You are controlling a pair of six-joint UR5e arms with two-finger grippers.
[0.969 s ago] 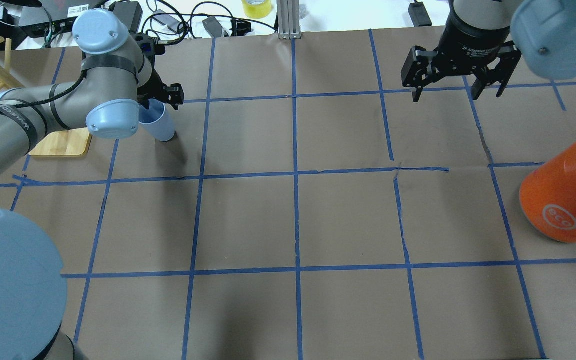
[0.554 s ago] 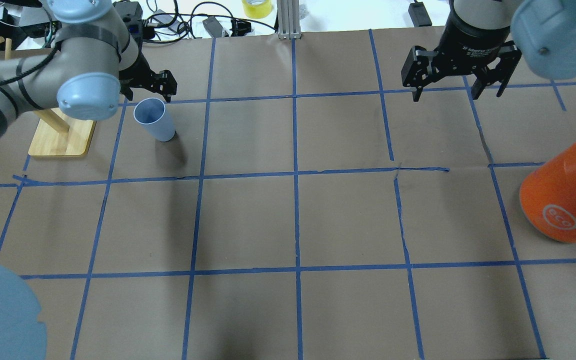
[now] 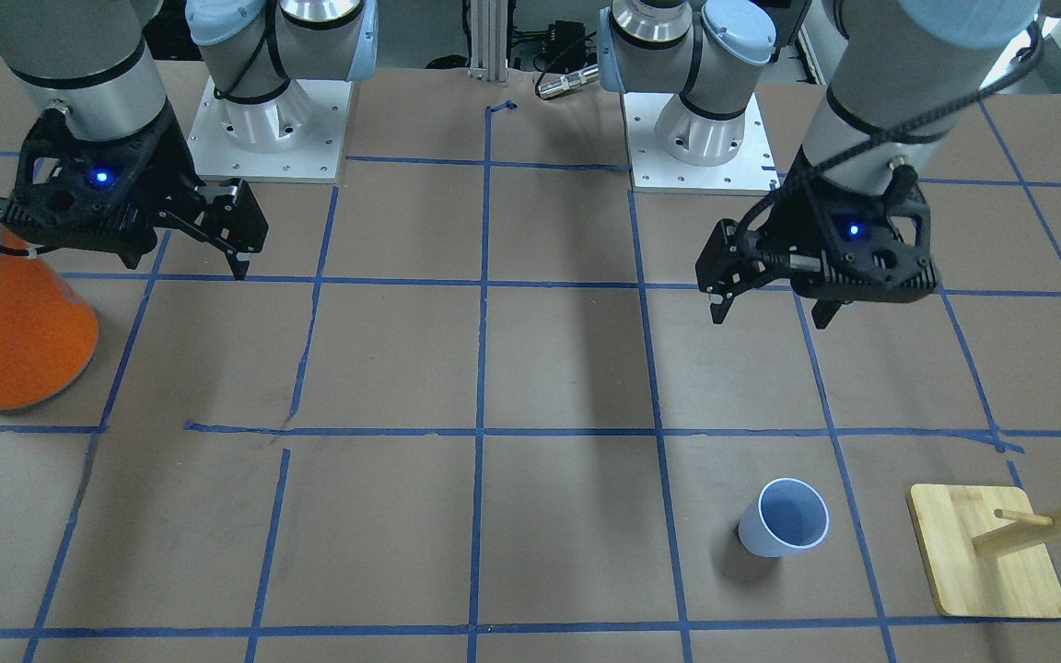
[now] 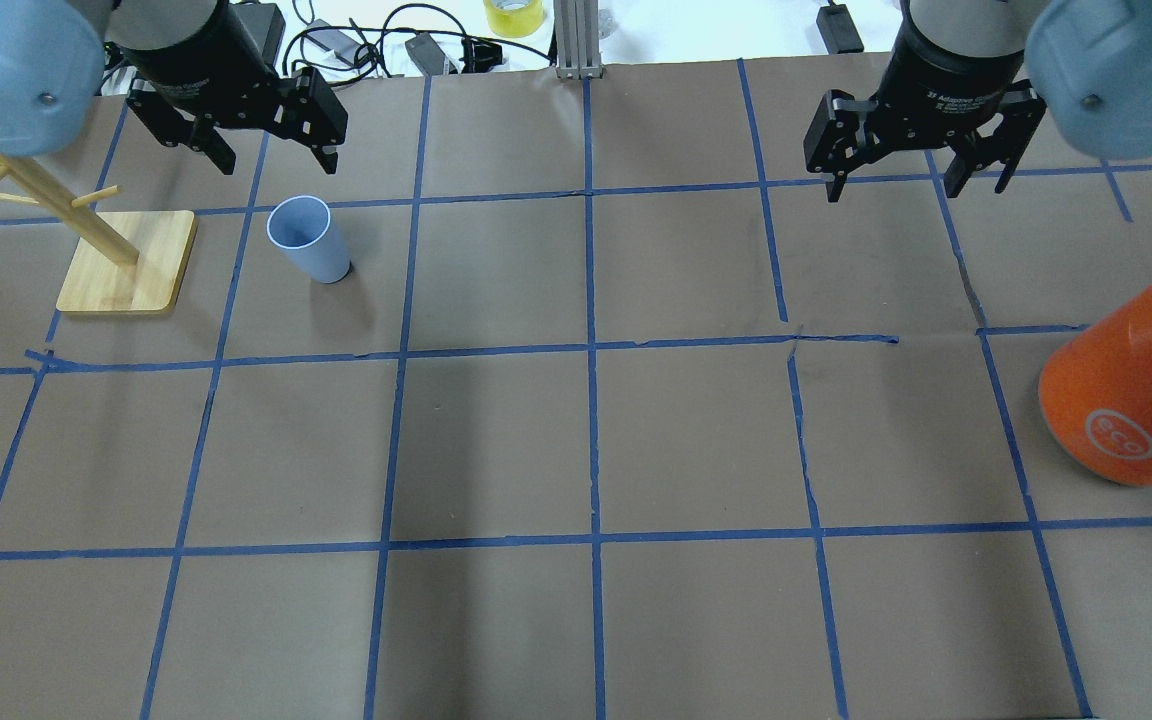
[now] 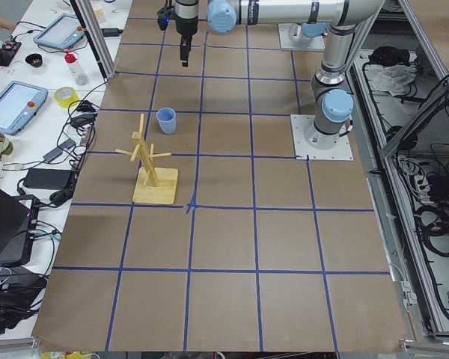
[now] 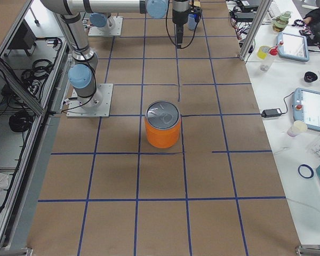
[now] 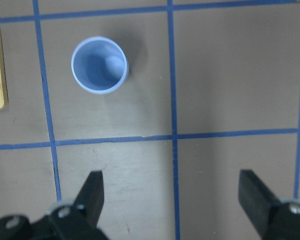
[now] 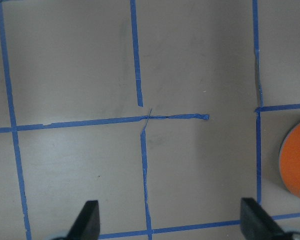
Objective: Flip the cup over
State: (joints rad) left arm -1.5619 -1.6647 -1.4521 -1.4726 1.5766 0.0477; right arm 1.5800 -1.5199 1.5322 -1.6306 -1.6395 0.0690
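My left wrist camera looks straight down into the cup (image 7: 99, 65): mouth up, inner floor showing, a corner of wood at the frame's left edge. That view shows the cup's inner wall. The overhead view shows its tapered side, standing upright on the bench (image 4: 586, 440) in one taped square. Only the front-facing view shows both of my bases and how high both wrists hang above the paper.

My left end effector (image 4: 276, 160) is released, fingers spread wide and holding nothing, on the far side of the cup and apart from it. A second ago its fingers were at the cup's rim; since then it has let go and pulled back and up, and my elbow has cleared the cup. The cup has stayed where it was. My right end effector (image 4: 916, 185) is also released and empty, and has not moved.

The wooden rack (image 4: 126, 262) stands just beside the cup, apart from it, on the side away from the bench's middle. The orange can (image 4: 1126, 390) stands well apart, on my right.
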